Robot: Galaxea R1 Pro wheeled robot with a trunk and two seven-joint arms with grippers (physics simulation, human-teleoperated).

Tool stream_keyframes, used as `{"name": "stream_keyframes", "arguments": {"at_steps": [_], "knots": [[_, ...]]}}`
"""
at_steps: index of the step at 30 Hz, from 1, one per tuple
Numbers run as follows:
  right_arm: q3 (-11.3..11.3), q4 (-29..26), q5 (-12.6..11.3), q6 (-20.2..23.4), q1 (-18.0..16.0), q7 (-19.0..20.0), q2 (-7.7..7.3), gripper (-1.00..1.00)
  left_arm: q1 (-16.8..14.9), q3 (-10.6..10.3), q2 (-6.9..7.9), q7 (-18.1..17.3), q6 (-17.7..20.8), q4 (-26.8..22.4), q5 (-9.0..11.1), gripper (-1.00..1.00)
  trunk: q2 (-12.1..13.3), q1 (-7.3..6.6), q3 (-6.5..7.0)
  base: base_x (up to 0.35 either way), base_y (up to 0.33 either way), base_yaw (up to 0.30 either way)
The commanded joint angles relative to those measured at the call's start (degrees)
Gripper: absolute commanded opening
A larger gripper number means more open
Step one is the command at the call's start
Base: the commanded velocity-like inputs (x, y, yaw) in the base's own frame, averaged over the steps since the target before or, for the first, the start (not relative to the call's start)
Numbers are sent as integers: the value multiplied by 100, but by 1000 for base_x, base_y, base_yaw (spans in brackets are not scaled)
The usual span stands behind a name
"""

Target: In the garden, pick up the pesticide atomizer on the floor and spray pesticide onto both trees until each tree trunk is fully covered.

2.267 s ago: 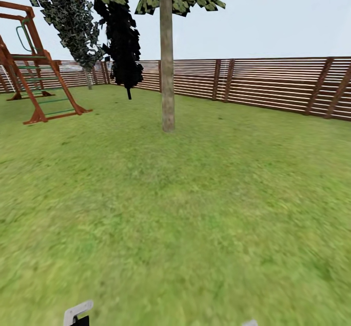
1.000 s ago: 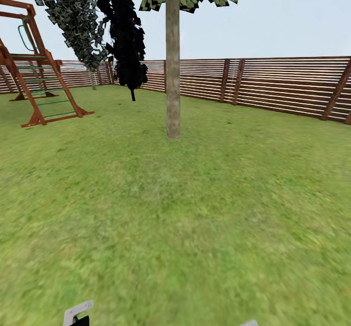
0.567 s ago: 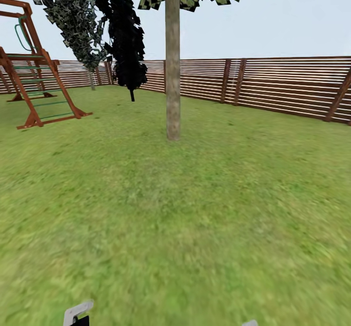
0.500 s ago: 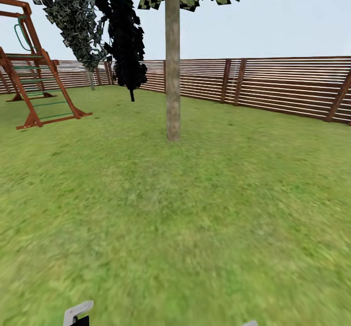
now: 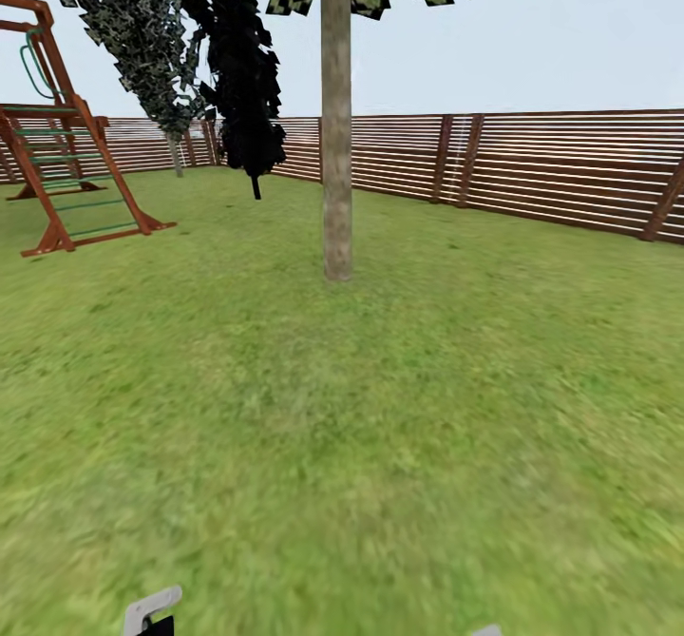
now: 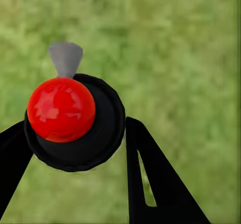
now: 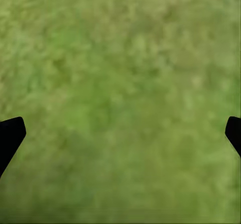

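Blurry green grass (image 7: 120, 83), probably lawn, between two black fingertips (image 7: 10, 133) of the wide-spread right hand (image 7: 120, 136).

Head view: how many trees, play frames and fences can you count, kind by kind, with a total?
Trees: 3, the near trunk, a black-leaved tree and a grey-green tree by the fence.
Play frames: 1.
Fences: 1.
Total: 5.

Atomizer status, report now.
Left gripper shut on the atomizer. Right gripper open, over grass. Near tree trunk ahead across the lawn, nothing in between.
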Motion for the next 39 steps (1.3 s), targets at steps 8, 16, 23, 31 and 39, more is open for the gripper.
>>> {"name": "stream_keyframes", "arguments": {"at_steps": [8, 16, 23, 31, 39], "knots": [[-51, 3, 38, -14, -4, 26, -1, 100, -3, -11, 1, 15, -21, 5, 19, -100, -2, 3, -5, 339, 0, 0], [-51, 3, 38, -14, -5, 26, -2, 100, -4, -11, 1, 15, -21, 6, 19, -100, -2, 3, -5, 340, 0, 4], [-51, 3, 38, -14, -7, 26, -8, 100, -4, -11, 1, 15, -21, 6, 19, -100, -2, 3, -5, 340, 0, 131], [-51, 3, 38, -14, -6, 26, -10, 100, -4, -11, 1, 15, -21, 6, 19, -100, -2, 3, -5, 340, 0, 2], [-51, 3, 38, -14, -4, 26, -10, 100, -4, -11, 1, 15, -21, 6, 19, -100, -2, 3, -5, 340, 0, 0]]}}
